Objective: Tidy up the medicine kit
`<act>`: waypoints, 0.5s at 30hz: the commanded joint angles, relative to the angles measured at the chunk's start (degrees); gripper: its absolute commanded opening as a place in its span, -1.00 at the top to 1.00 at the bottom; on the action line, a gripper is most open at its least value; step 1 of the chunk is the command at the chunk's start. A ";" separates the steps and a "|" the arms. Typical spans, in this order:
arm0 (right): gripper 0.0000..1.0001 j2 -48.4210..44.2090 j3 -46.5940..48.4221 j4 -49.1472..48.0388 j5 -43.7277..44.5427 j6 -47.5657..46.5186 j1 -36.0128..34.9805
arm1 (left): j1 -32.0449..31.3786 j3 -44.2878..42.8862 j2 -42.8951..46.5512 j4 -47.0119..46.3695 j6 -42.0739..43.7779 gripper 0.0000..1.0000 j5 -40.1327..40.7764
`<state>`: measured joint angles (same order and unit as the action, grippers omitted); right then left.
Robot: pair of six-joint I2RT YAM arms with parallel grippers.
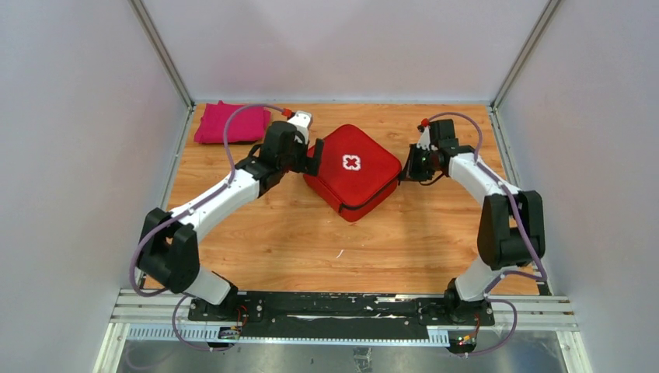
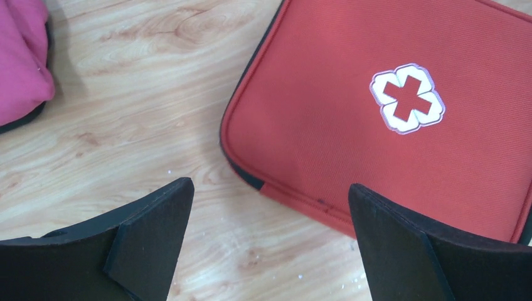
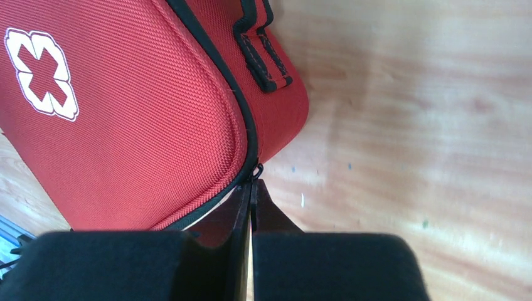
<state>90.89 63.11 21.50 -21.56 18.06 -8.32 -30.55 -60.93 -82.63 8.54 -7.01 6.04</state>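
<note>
The medicine kit (image 1: 353,171) lies closed on the wooden table, turned like a diamond, its white cross emblem facing up. Just off the kit's left corner hangs my left gripper (image 1: 315,155), open. In the left wrist view its jaws (image 2: 270,188) stand wide apart over bare wood, with the kit's edge (image 2: 301,200) just beyond them and nothing between them. At the kit's right corner my right gripper (image 1: 404,172) is shut. In the right wrist view its fingertips (image 3: 252,185) pinch the zipper pull (image 3: 256,170) at the end of the black zipper line.
A folded pink cloth (image 1: 231,123) lies at the back left corner of the table, behind the left arm. White walls enclose the table on three sides. A black strap handle (image 3: 263,44) sits on the kit's side.
</note>
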 commanded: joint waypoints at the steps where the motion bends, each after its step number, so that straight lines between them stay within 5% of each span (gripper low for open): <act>1: 1.00 6.97 7.19 0.98 -4.55 -4.41 0.26 | 2.91 -5.62 -6.11 0.72 -2.28 -1.00 -4.13; 15: 1.00 17.41 18.75 6.67 -12.26 -15.32 -3.23 | 7.08 -10.13 -17.57 4.79 -1.70 -0.97 -0.31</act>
<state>106.34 79.79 23.46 -31.16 7.07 -8.71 -23.92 -70.35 -99.81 10.63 -8.64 3.88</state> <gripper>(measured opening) 0.018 0.992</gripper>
